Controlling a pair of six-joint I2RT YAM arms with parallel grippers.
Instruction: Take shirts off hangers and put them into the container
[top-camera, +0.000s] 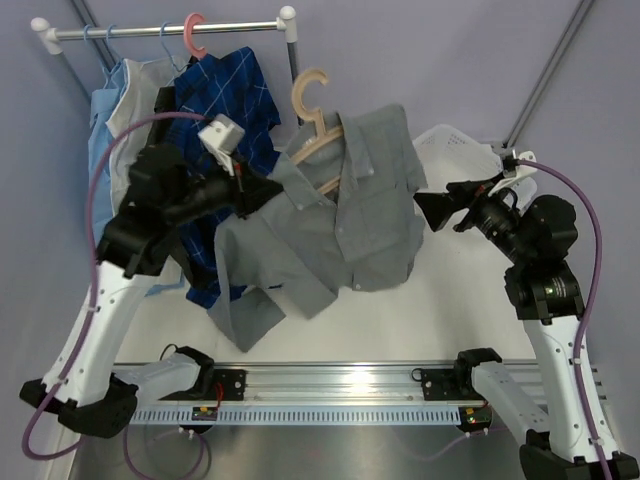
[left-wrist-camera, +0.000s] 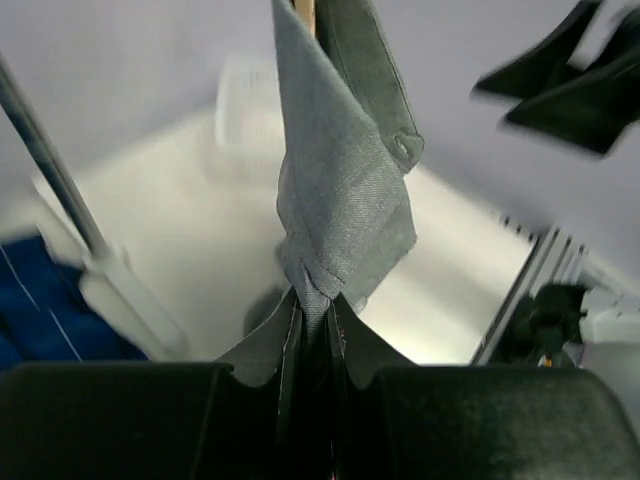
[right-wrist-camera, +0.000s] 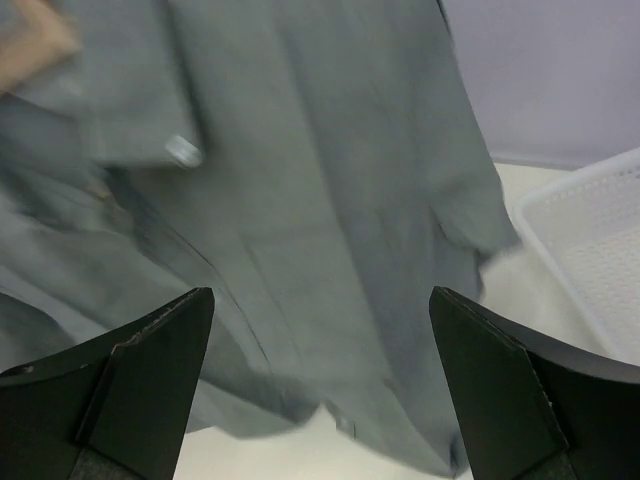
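Nearest to me, along the counter's front edge, a metal rail (top-camera: 340, 380) is carrying the two arm bases, and both arms are reaching away over the counter (top-camera: 440, 320).

From the wrist of the left arm (top-camera: 150, 215), the left jaws are showing almost closed, pinching a bunched fold of the grey shirt (left-wrist-camera: 345, 180) between them. From above, that grip is sitting at the shirt's left shoulder or sleeve; I cannot make out which.

On the right arm (top-camera: 545, 270), the right jaws are standing wide apart and gripping nothing. They are pointing at the right edge of the grey shirt (top-camera: 350, 215). Whether they are touching the cloth I cannot tell, since the right wrist view is blurred.

This shirt is draping from the tan hanger (top-camera: 318, 125) over the counter's middle. Only the hanger's hook, one shoulder and part of its lower bar are showing, and the hook is sitting below and right of the clothes rail (top-camera: 170, 30), apart from it.

At the counter's far right corner, the white basket (top-camera: 465, 148) is mostly hiding behind the shirt and the right arm.

Over the far left corner, the plaid shirt (top-camera: 235, 85) is hanging on the pink hanger (top-camera: 194, 35) from the rail, its lower part partly covered by the left arm. Paler shirts (top-camera: 105, 120) are hanging beside it, half hidden.
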